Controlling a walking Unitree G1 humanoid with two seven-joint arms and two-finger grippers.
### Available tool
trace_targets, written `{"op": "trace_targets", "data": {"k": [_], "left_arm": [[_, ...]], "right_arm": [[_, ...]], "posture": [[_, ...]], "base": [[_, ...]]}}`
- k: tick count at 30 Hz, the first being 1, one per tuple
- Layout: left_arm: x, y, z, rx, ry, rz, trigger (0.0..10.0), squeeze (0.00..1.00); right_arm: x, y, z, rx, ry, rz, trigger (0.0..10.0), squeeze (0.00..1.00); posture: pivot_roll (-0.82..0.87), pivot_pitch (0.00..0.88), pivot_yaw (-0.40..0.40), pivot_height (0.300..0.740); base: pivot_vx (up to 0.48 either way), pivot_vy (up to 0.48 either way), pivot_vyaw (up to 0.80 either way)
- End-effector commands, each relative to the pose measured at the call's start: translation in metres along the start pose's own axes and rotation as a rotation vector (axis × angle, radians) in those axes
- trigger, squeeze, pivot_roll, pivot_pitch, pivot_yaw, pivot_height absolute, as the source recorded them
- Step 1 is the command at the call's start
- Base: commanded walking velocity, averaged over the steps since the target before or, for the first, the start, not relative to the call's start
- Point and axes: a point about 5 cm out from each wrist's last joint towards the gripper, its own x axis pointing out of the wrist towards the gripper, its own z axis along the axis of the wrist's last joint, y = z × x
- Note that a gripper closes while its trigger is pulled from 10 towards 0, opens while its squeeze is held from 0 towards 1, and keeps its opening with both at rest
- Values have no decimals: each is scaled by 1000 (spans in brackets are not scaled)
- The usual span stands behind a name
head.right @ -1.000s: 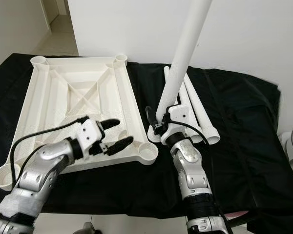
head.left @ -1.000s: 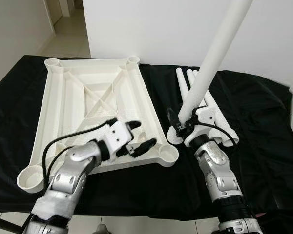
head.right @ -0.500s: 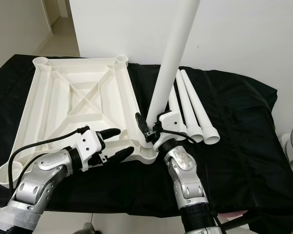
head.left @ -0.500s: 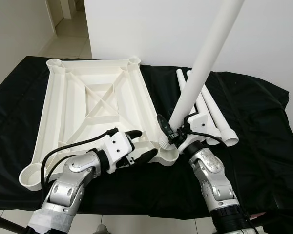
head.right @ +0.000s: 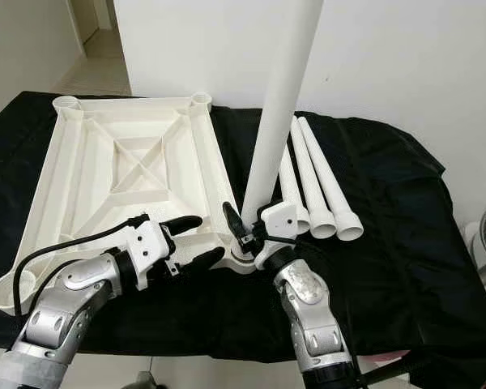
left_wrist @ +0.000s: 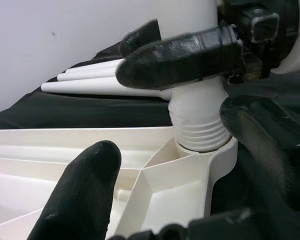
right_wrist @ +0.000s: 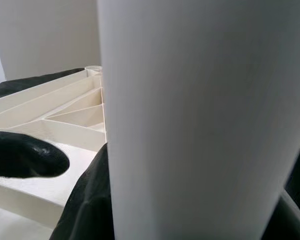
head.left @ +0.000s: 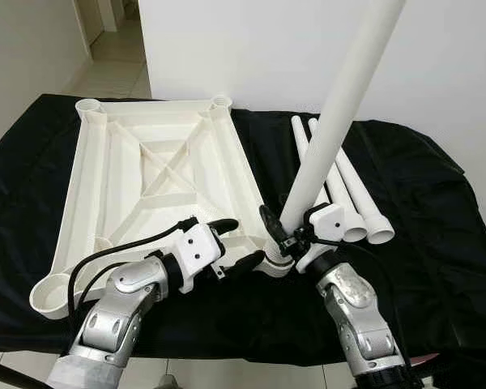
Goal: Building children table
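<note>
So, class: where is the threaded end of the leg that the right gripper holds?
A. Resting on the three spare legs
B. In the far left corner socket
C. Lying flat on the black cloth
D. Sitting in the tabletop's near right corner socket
D: the leg in the right gripper stands with its threaded end in the tabletop's near right corner socket.

Black cloth [head.left: 437, 219] everywhere over the bench — and on it the upturned tabletop [head.left: 121, 182], plain creamy white, ribs and all. The leg [head.left: 332, 138] standing at its near corner is white too, as are the three spare legs [head.left: 348, 190] beside it. Silver arms, white wrist housings — left claw [head.left: 227, 243] and right claw [head.left: 277, 235] fingers glossy black.
</note>
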Motion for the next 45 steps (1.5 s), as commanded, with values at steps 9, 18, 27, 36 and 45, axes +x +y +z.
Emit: {"op": "trace_targets", "data": {"k": [9, 18, 27, 36, 45], "left_arm": [[0, -5, -2, -6, 18, 82, 10000, 0], [-1, -7, -4, -17, 21, 87, 10000, 0], [-1, -6, -3, -16, 21, 96, 10000, 0], [-2, -4, -2, -9, 22, 100, 10000, 0], [-3, -3, -1, -4, 25, 108, 10000, 0]], "right_arm": [[-8, 0, -16, -45, 101, 69, 10000, 0], [-13, -7, -19, -103, 120, 112, 10000, 0], [-17, -12, -26, 13, 134, 58, 10000, 0], [-14, -20, -34, 141, 182, -40, 10000, 0], [-19, -20, -33, 94, 149, -52, 10000, 0]], "posture": [[39, 0, -52, 740], [34, 12, -56, 740], [34, 12, -56, 740], [37, 8, -55, 740], [39, 3, -59, 740]], "base": [[0, 0, 0], [0, 0, 0], [0, 0, 0], [0, 0, 0], [0, 0, 0]]}}
